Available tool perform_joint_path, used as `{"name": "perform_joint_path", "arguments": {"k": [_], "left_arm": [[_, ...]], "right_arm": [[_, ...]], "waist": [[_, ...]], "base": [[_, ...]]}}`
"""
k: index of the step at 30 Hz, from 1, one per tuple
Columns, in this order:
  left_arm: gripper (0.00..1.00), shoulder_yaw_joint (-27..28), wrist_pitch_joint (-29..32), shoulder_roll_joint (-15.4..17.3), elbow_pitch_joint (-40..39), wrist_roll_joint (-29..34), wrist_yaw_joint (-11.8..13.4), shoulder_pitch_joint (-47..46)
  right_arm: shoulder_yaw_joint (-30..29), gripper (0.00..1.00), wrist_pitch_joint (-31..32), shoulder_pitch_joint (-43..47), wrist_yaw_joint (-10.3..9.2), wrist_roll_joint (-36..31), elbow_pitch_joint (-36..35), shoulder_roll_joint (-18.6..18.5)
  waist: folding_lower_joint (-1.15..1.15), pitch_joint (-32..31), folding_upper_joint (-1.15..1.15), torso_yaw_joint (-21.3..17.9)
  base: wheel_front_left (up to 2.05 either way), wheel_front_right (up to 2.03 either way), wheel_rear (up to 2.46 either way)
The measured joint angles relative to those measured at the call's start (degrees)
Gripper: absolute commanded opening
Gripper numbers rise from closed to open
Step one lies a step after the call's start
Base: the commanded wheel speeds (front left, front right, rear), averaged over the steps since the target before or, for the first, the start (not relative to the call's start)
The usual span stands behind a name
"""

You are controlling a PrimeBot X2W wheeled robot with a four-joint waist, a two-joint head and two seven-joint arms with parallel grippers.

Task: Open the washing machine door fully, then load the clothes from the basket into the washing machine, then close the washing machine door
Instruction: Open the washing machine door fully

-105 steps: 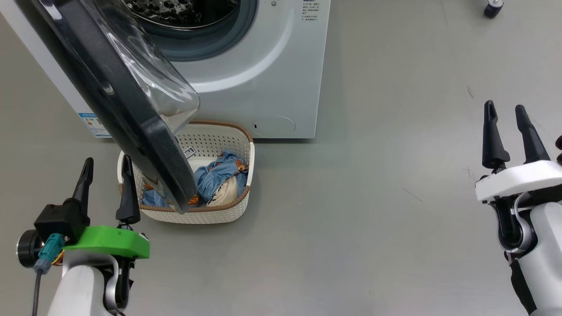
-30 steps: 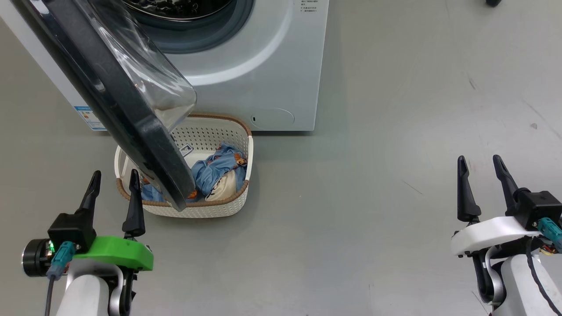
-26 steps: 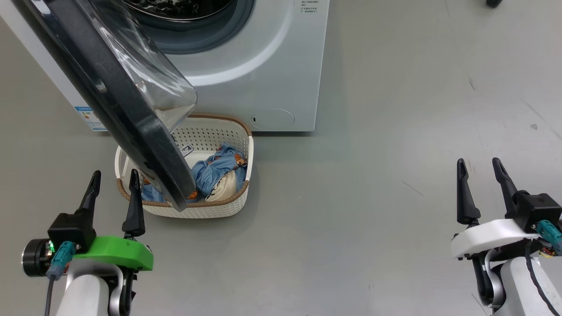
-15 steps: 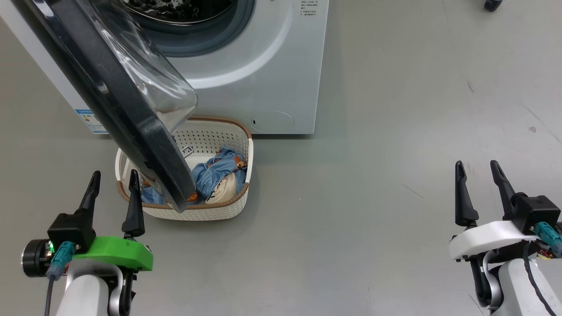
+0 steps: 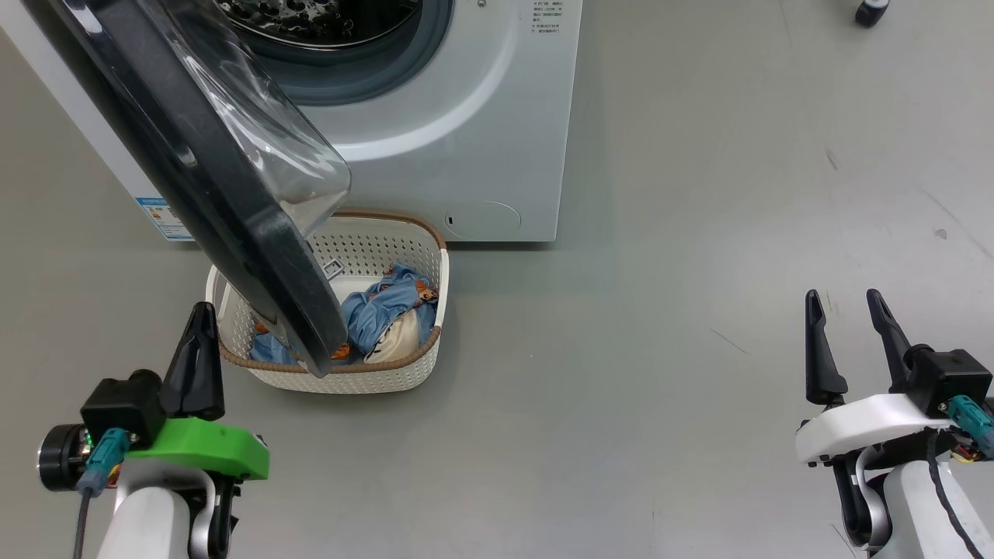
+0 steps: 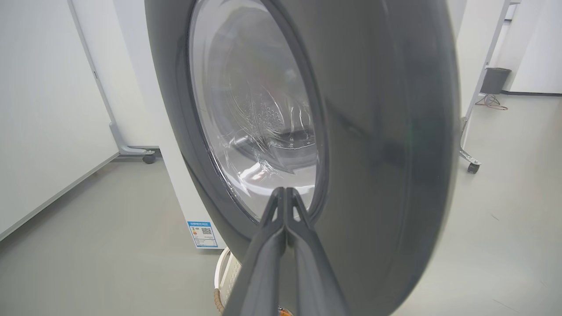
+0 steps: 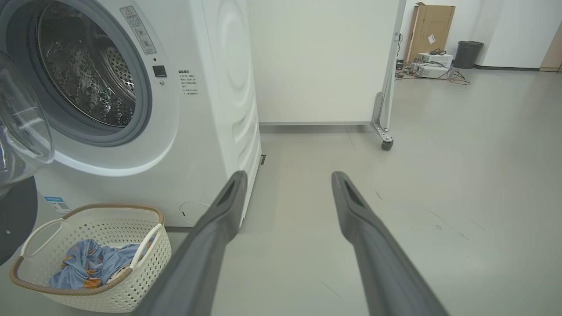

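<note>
Grey floor (image 5: 660, 326), basket (image 5: 365, 380) — clothes (image 5: 382, 312) inside

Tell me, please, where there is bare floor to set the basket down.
Bare floor stretches right of the basket, from the washer to the right fingers. Crowded on the left: the open door overhangs the basket, left fingers close beside.

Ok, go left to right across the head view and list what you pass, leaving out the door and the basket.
left gripper → clothes → round flap on the washing machine → right gripper
</note>
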Motion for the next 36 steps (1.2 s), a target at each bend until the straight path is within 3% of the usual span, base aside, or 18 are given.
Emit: {"name": "perform_joint_path", "arguments": {"k": [4, 11, 19, 27, 36], "left_arm": [[0.0, 1.9, 0.0, -0.3, -1.3, -0.2, 0.0, 0.0], [0.0, 5.9, 0.0, -0.4, -12.7, 0.7, 0.0, -3.8], [0.0, 5.8, -0.3, -1.4, -23.4, 0.6, 0.0, -9.5], [0.0, -5.9, -0.4, -1.3, -32.2, 0.8, 0.0, -13.1], [0.0, -18.4, -0.4, -0.2, -32.7, 0.8, 0.0, -12.1]], "right_arm": [[-0.4, 1.0, 0.0, 0.0, 0.18, 0.0, 0.0, 0.0], [-0.9, 1.0, 0.0, 0.0, 0.69, -0.5, 0.2, 0.4], [-1.6, 1.0, 0.0, 0.0, 0.76, -1.0, 0.3, 1.1], [-1.7, 1.0, 0.0, 0.0, 1.34, -1.0, 0.7, 1.5], [-1.8, 1.0, 0.0, 0.0, 1.77, -1.1, 1.3, 1.6]], "waist": [[0.0, 0.0, 0.0, 0.1], [0.0, -0.1, 0.0, 0.4], [0.0, -0.3, 0.0, 0.6], [0.0, -0.3, 0.0, 0.3], [0.0, -0.1, 0.0, -0.3]], "base": [[0.0, 0.0, 0.0], [0.0, 0.0, 0.0], [0.0, 0.0, 0.0], [0.0, 0.0, 0.0], [0.0, 0.0, 0.0]]}}
